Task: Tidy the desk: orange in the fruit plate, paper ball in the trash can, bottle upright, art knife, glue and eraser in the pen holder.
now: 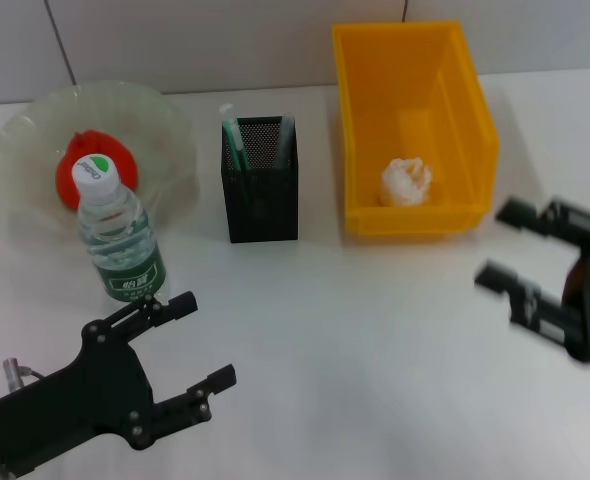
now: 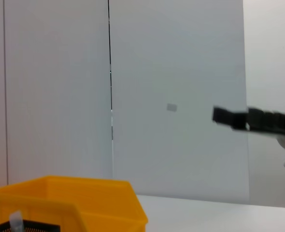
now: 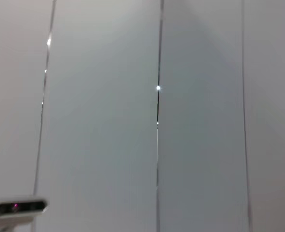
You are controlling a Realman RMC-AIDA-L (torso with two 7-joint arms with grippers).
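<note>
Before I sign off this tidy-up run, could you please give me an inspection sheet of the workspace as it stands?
Surface: white table, bare in the middle.
Job's things: orange in the fruit plate; bottle upright in front of the plate; paper ball in the yellow trash can; pen holder holds upright items, kinds unclear.
Clutter: nothing seen.
Grippers: left gripper open, near the bottle; right gripper open, beside the trash can; both empty.
Cables: a short one at the left gripper's wrist.
Surroundings: pale panelled wall.

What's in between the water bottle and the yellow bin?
The black mesh pen holder stands between the bottle and the yellow bin, with items sticking out of it. The head view shows this.
</note>
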